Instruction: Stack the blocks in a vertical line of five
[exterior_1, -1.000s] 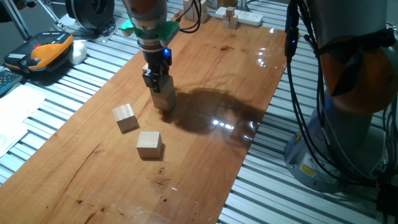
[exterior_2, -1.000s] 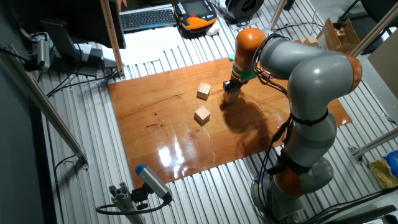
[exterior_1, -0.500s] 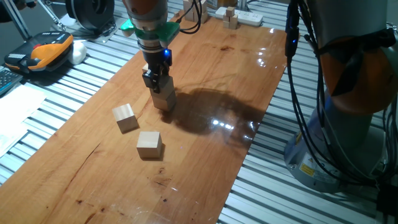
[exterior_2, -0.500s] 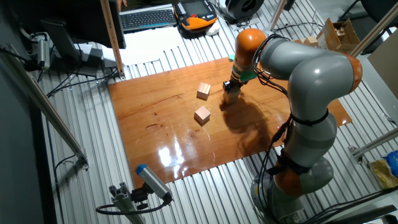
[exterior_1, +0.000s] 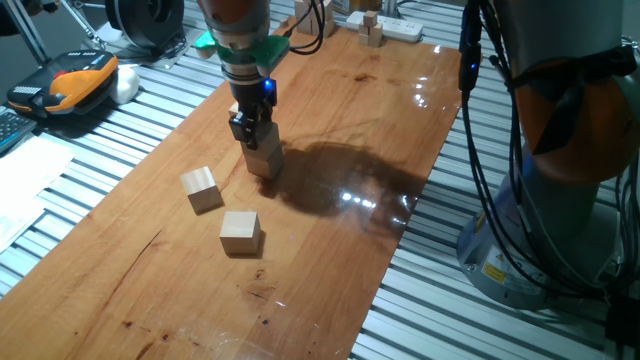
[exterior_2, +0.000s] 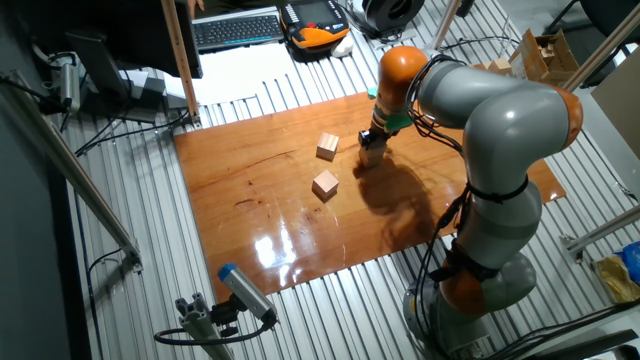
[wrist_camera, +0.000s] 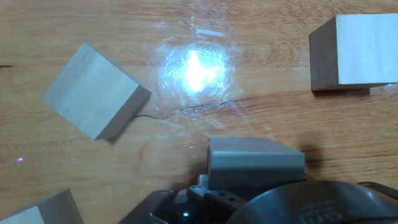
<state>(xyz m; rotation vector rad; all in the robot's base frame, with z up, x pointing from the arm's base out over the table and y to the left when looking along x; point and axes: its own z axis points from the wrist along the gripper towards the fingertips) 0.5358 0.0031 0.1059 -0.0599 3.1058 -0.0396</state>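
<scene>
Here a block (exterior_1: 263, 157) near the middle of the wooden table (exterior_1: 330, 230) is pinched by the gripper (exterior_1: 252, 133). Two more blocks (exterior_1: 200, 189) (exterior_1: 240, 232) are seen nearer, left of it.

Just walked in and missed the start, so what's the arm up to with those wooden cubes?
The KUKA arm is stacking wooden blocks. Its gripper is down on a block at the top of a short stack on the wooden table; whether the fingers clamp it is hard to tell. Two loose blocks, one and another, lie apart nearby, waiting.
</scene>
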